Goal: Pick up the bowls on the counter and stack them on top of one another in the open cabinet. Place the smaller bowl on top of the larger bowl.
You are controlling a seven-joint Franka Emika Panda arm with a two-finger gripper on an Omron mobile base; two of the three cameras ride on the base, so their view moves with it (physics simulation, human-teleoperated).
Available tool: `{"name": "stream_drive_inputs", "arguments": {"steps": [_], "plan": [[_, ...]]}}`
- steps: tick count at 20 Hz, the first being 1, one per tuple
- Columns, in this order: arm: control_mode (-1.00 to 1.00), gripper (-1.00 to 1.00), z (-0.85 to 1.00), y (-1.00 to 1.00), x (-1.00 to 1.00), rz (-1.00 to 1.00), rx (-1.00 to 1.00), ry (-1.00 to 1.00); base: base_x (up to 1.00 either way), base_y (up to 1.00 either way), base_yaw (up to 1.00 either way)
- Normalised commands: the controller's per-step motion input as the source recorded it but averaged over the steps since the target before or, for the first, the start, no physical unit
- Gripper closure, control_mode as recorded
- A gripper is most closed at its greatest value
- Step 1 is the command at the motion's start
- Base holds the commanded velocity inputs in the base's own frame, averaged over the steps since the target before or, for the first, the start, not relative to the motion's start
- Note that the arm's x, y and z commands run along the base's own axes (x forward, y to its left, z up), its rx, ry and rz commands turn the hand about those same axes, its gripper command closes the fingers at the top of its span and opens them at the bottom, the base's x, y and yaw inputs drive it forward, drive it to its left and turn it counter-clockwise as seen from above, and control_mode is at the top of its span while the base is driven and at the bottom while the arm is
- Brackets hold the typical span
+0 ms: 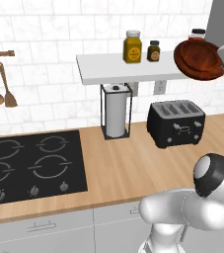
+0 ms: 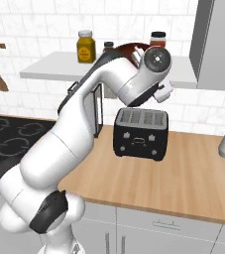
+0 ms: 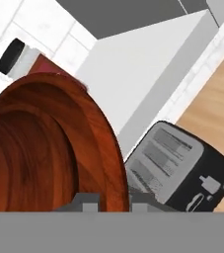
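Note:
A wide, glossy reddish-brown bowl, the larger bowl (image 1: 200,59), hangs tilted just above the right end of the open cabinet's white shelf (image 1: 108,66). It is about as wide as the toaster below it. In the hand view my gripper (image 3: 111,203) is shut on the rim of this bowl (image 3: 44,148), whose hollow faces the camera. From the right base view a sliver of the bowl (image 2: 129,49) shows behind my arm. The smaller bowl is out of view. The tan counter (image 1: 123,163) runs below.
A yellow jar (image 1: 132,47), a dark jar (image 1: 153,51) and a black-lidded red jar (image 1: 197,33) stand on the shelf near the bowl. Under the shelf are a black toaster (image 1: 176,123) and a paper towel holder (image 1: 116,111). A hob (image 1: 29,165) lies left; a grey cabinet (image 2: 215,44) hangs right.

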Motion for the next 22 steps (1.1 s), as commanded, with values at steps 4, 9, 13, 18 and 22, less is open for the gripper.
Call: {"name": "stream_drive_inputs", "arguments": {"steps": [4, 9, 13, 18, 22], "plan": [[-1.00, 1.00, 0.36, 0.00, 0.58, -0.05, 0.19, 0.08, 0.00, 0.00, 0.00], [-1.00, 1.00, 0.05, 0.03, 0.58, -0.01, 0.10, 0.13, 0.00, 0.00, 0.00], [-1.00, 1.00, 0.00, 0.14, 0.41, 0.00, 0.00, 0.03, 0.00, 0.00, 0.00], [-1.00, 1.00, 0.00, 0.01, 0.25, 0.00, -0.01, 0.00, 0.00, 0.00, 0.00], [-1.00, 1.00, 0.29, 0.26, 0.01, 0.00, -0.07, 0.00, 0.00, 0.00, 0.00]]}}
